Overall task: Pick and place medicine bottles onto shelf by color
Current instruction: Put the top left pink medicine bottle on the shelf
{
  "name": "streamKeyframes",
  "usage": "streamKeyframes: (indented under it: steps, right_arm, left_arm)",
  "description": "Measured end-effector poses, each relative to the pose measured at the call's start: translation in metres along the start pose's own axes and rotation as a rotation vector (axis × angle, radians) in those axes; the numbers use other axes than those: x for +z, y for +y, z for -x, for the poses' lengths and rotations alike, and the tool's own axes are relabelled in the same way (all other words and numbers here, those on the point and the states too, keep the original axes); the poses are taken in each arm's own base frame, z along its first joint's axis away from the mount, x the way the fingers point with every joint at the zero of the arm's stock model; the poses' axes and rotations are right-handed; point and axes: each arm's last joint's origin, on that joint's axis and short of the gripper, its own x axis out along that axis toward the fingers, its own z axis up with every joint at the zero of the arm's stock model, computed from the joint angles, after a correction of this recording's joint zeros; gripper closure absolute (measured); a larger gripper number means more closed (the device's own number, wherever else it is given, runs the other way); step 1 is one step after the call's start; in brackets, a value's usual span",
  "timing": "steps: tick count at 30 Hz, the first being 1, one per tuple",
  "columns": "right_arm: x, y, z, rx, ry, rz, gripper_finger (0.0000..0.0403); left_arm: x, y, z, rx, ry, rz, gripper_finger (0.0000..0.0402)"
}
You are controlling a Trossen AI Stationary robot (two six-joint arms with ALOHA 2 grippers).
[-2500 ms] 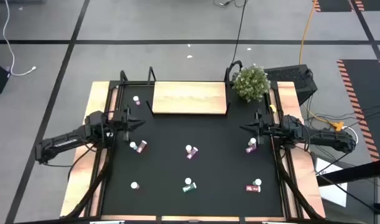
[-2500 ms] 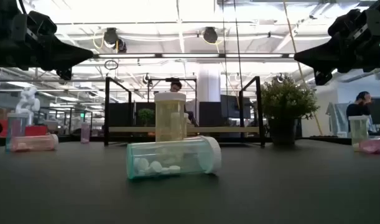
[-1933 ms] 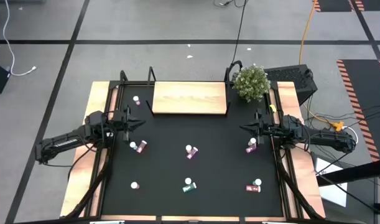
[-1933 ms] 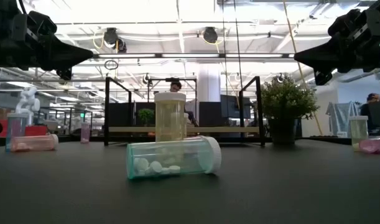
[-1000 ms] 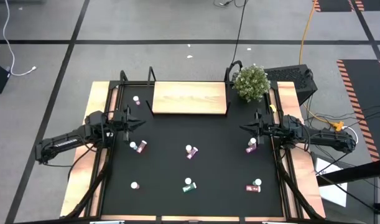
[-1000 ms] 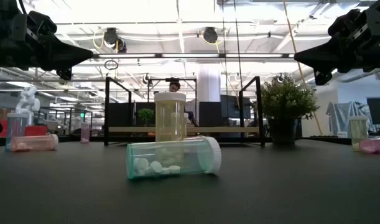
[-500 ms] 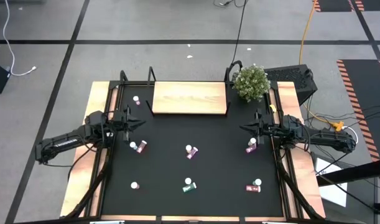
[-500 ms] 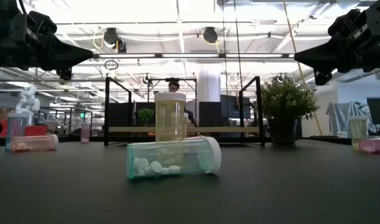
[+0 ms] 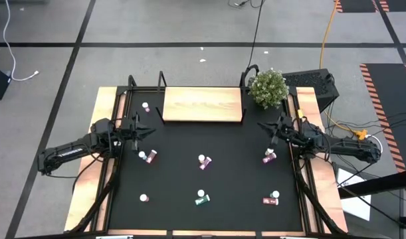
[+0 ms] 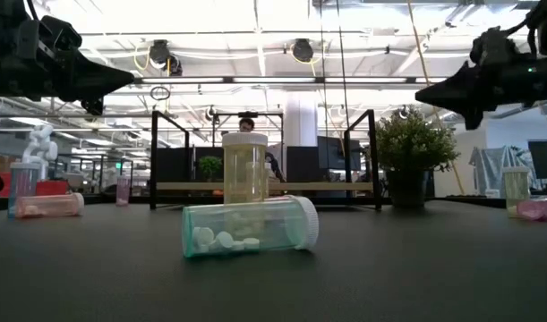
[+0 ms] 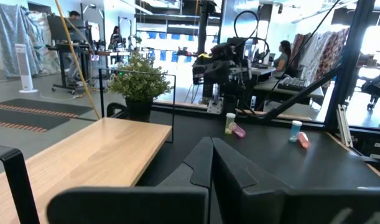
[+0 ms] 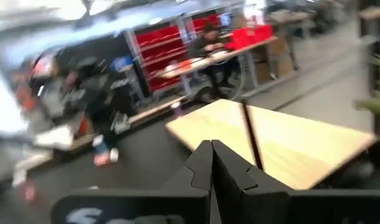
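Note:
Several small white-capped bottles are scattered on the black tabletop. A pink one (image 9: 147, 156) lies near my left gripper and a magenta one (image 9: 268, 157) near my right. Others sit at the middle (image 9: 203, 161) and along the near side (image 9: 201, 196), (image 9: 272, 198). A green bottle (image 10: 249, 226) lies on its side in front of an upright yellow one (image 10: 244, 168). The light-wood shelf (image 9: 203, 105) stands at the far edge. My left gripper (image 9: 146, 129) hovers shut by the left edge. My right gripper (image 9: 261, 126) hovers shut by the right edge, above and beyond the magenta bottle.
A potted plant (image 9: 268, 87) stands at the shelf's right end. One white-capped bottle (image 9: 145, 106) stands left of the shelf and another (image 9: 143, 198) sits near the front left. Wooden side strips and black rails (image 9: 116, 159) run along both table edges.
My right gripper has swung toward the table's far edge and turned toward the shelf, staying shut. The bottles and my left arm have kept still.

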Motion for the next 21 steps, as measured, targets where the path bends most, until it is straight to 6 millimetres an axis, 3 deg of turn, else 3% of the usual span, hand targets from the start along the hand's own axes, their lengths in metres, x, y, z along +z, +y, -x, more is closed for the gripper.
streamKeyframes:
  steps: [11,17,21]
  right_arm:
    - [0.002,-0.001,-0.001,-0.029,-0.041,-0.67,0.0403]
    - [0.002,-0.002,-0.001,-0.051,-0.058,-0.791,0.0403]
    - [0.002,-0.001,-0.002,-0.058,-0.065,-0.87,0.0403]
  left_arm:
    - [0.001,0.0,0.0,0.001,-0.01,-0.021,0.0394]
    - [0.016,-0.001,0.001,-0.024,-0.163,0.161,0.0394]
    - [0.024,-0.003,0.003,-0.045,-0.247,0.187,0.0394]
